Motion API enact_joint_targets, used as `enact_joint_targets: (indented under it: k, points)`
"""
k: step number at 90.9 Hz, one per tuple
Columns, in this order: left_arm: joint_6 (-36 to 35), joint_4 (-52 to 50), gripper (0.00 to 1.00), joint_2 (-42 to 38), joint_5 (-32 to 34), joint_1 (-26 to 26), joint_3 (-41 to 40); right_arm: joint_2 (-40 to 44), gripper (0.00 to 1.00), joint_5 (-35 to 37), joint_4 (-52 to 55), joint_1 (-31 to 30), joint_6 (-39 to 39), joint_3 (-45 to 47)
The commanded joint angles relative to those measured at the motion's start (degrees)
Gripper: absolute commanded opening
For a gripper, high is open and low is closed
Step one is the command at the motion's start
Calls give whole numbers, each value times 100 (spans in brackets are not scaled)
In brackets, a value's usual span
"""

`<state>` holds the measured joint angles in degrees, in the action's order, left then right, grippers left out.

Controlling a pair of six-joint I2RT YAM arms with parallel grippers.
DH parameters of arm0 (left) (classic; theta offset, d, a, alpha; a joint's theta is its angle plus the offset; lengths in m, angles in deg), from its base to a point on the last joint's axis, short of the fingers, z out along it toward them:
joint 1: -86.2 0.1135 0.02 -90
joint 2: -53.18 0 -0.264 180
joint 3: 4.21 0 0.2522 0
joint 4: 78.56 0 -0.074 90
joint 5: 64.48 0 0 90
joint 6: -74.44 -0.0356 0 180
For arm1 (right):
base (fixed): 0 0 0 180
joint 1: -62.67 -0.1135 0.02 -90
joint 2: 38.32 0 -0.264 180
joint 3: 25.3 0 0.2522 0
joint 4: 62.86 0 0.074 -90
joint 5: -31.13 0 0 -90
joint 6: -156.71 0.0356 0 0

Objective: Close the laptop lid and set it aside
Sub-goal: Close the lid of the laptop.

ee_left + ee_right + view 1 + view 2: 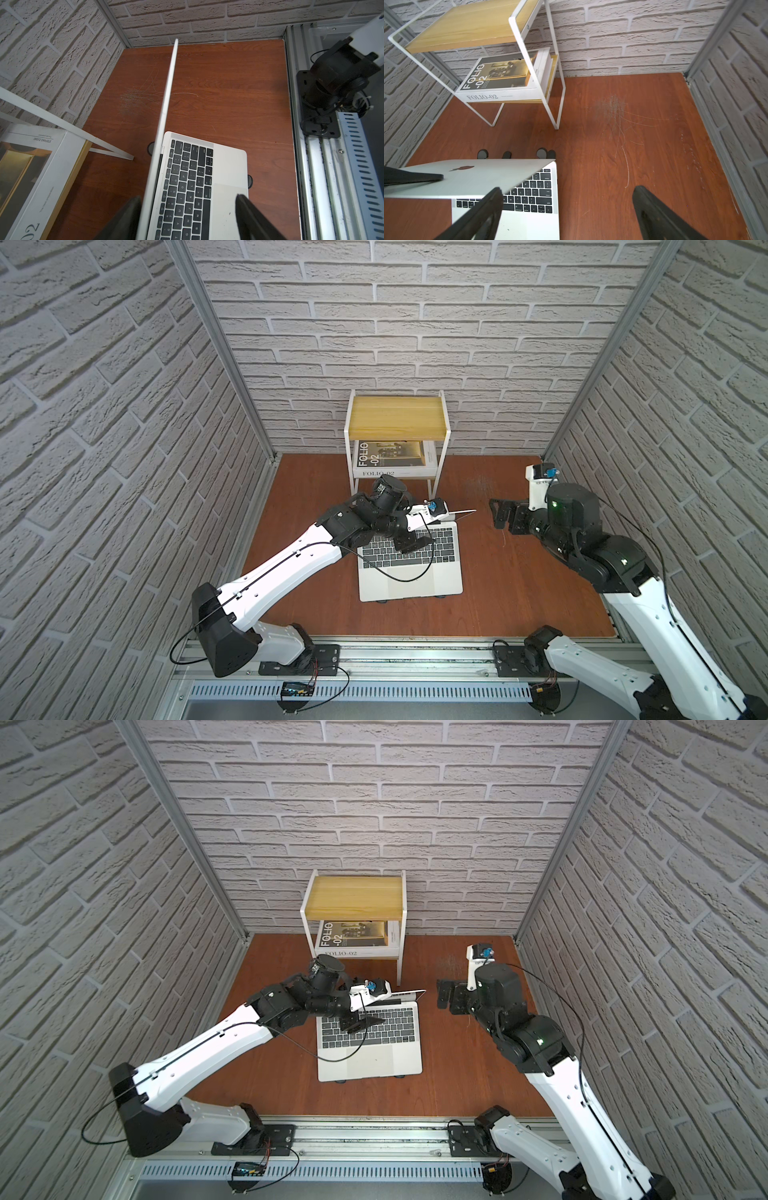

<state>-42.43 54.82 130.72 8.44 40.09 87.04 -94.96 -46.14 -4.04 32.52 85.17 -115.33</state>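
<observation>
My left gripper (188,196) has its jaws apart and straddles the laptop lid (166,104). One finger looks to rest on the outer shell, beside the apple logo (462,168). The other hangs on the screen side, low over the keyboard (187,176). It isn't clamped, as far as I can see. The lid is part-way down, and the laptop (409,580) lies open right under the hand.

Risks:
- If I push the lid down, the screen-side finger is in its path. It gets pinched on the keys or scrapes the glass.
- The black cable (399,578) loops over the palm rest behind the wrist and could get trapped.
- The push is off-centre, so the base may skid on its dark pads (482,153).

The right gripper (569,188) is wide and empty, just off the laptop's side. The shelf (397,418) stands beyond the fingertips, apart from the lid.
</observation>
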Motion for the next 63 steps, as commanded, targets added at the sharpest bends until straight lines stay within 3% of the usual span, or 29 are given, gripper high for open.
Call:
enact_joint_targets:
  k: [1,17,24,30,52,63]
  points:
    - [259,-712,75,219,-133,-88,-485,-371,100,-381,-246,-126,-268,-373]
    - [356,-568,78,66,-77,-120,-627,-1122,100,-336,-267,-390,-352,-897]
    - [376,-532,78,59,-70,-139,-646,-1332,100,-298,-429,-484,-310,-891]
    - [425,-509,85,57,-23,-151,-648,-1473,100,-285,-544,-542,-251,-851]
    - [505,-425,86,-55,30,-247,-670,-1866,100,-307,-669,-776,-194,-710]
    - [563,-379,91,-133,99,-251,-653,-1888,100,-260,-700,-790,-222,-646]
